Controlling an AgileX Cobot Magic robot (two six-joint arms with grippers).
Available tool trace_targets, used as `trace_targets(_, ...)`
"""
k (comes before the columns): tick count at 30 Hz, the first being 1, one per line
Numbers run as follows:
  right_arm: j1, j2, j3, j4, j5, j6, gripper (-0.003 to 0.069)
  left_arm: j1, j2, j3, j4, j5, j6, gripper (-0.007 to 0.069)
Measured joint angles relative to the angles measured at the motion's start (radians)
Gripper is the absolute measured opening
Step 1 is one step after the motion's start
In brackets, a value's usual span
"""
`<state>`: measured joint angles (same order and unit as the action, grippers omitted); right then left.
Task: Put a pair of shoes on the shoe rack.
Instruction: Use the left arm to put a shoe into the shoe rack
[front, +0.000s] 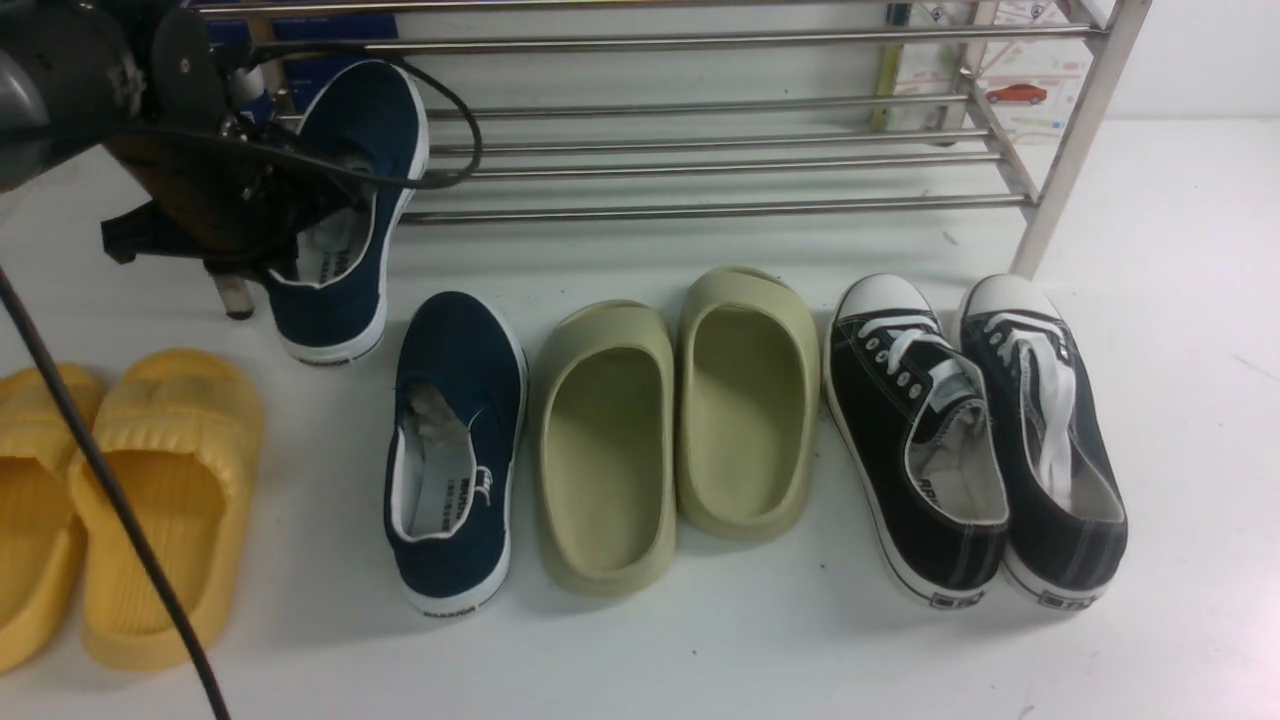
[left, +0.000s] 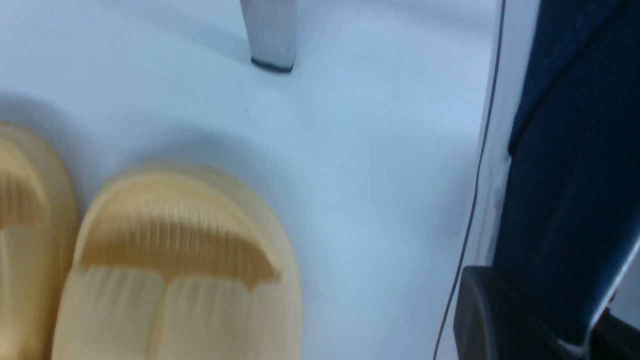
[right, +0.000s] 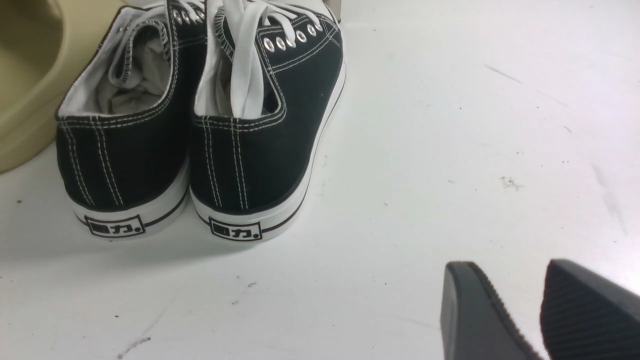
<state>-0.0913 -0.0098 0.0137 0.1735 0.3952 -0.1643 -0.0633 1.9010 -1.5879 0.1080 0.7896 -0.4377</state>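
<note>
The left arm (front: 60, 90) occupies the 10 o'clock sector of the front view, raised, with its wrist slanting down toward 4 o'clock. The left gripper (front: 300, 235) is clamped on the heel-side wall of a navy slip-on (front: 350, 200). One dark finger (left: 500, 315) presses the fabric from outside. The right gripper (right: 515, 280) hangs low over the floor (right: 450, 150), and its two ribbed fingers (right: 585, 310) stand parted with nothing between them.

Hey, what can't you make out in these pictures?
Left gripper's hold on the lifted navy shoe: front view, arm and cables cover it.
Yellow slippers: blurred in left wrist view, cut off by the front view's edge.
Shoe rack's upper tiers: cut off at the front view's top.
</note>
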Motion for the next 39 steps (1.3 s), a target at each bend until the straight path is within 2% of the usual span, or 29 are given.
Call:
trace_targets(5,0.000,0.000,0.000,0.000,0.000,0.000,0.0246,0.006,0.082,-0.103,0.035,0.006,-0.006,0.0014)
trace_targets(12,0.000,0.000,0.000,0.000,0.000,0.000,0.0246,0.007,0.112,-0.137,0.064,0.007,-0.053,0.0031)
trace_targets(14,0.000,0.000,0.000,0.000,0.000,0.000,0.0246,0.007,0.113,-0.137,0.082,0.006,-0.072,0.0062)
trace_targets(23,0.000,0.000,0.000,0.000,0.000,0.000,0.0246,0.007,0.101,-0.147,0.122,-0.015,-0.091,0.0362)
trace_targets(27,0.000,0.000,0.000,0.000,0.000,0.000,0.0246,0.007,0.052,-0.148,0.122,0.060,-0.088,0.0397)
trace_targets(31,0.000,0.000,0.000,0.000,0.000,0.000,0.0246,0.007,-0.008,-0.149,0.121,0.158,-0.088,0.0391)
trace_targets(33,0.000,0.000,0.000,0.000,0.000,0.000,0.0246,0.007,-0.044,-0.150,0.097,0.244,-0.080,0.0356)
trace_targets(35,0.000,0.000,0.000,0.000,0.000,0.000,0.0246,0.007,-0.051,-0.144,0.068,0.292,-0.064,0.0308)
trace_targets(36,0.000,0.000,0.000,0.000,0.000,0.000,0.0246,0.007,-0.054,-0.118,0.034,0.310,-0.043,0.0244)
trace_targets(39,0.000,0.000,0.000,0.000,0.000,0.000,0.0246,0.007,-0.053,-0.029,-0.010,0.305,-0.026,0.0117)
